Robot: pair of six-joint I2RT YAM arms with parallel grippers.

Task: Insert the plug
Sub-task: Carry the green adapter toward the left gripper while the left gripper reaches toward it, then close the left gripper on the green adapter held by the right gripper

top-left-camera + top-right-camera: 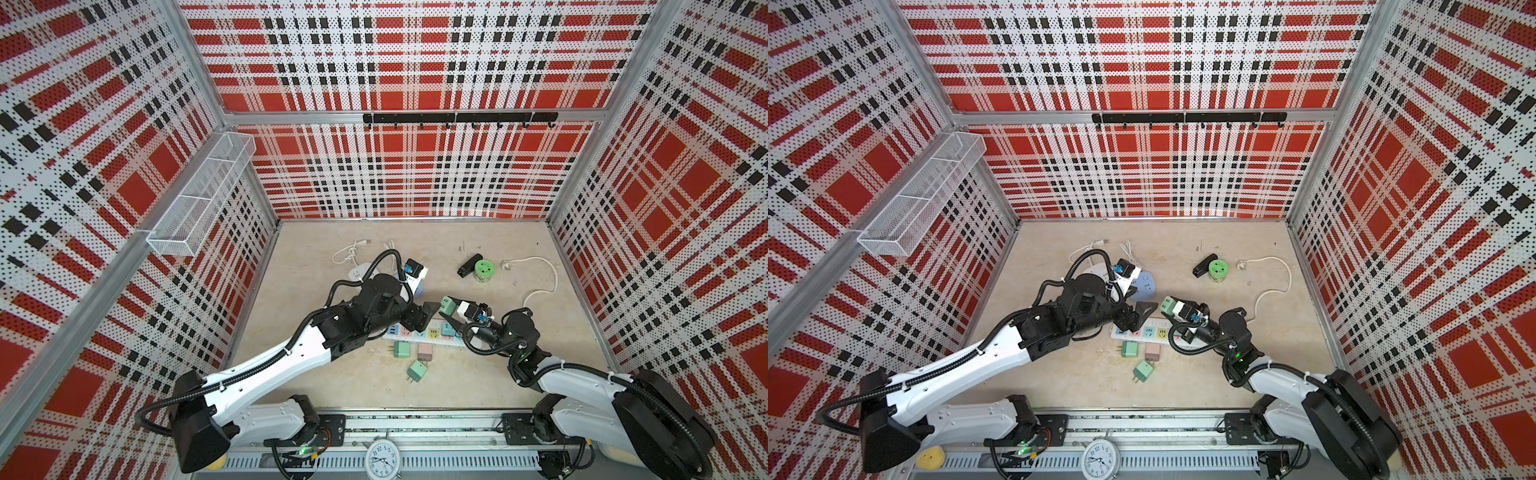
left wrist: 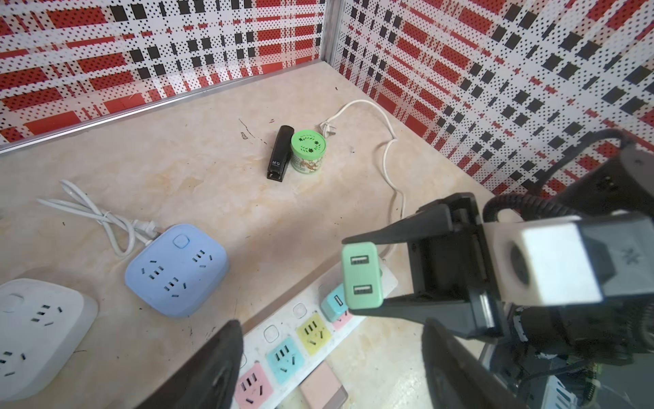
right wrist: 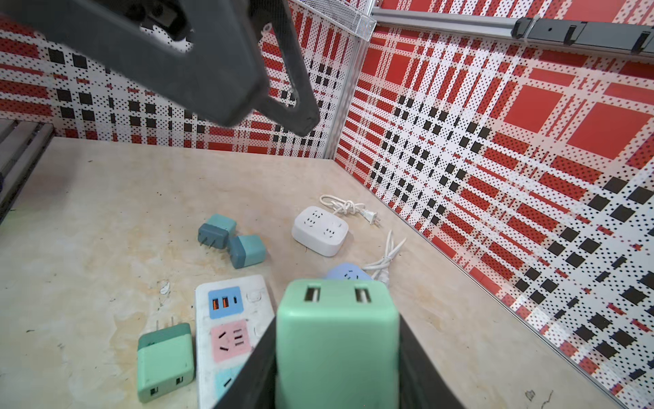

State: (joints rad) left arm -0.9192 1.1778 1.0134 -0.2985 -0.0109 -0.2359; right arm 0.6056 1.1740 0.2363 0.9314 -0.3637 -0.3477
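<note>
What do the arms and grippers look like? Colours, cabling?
Both the left arm and right arm: white shells on long links, black joints and bases. Black corrugated conduit runs along each. The left gripper and right gripper are black with tapered fingers; a white camera block sits by each.

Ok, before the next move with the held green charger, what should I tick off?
1. Right jaws clamped on green charger: ok.
2. Its prongs aimed at the power strip: cannot tell; prongs hidden, USB face turned toward left jaws.
3. Free socket available: ok; yellow socket and pink socket are empty.
4. Left jaws open, holding nothing: ok.
5. Pink charger lies beside the strip, off the sockets: ok.
</note>
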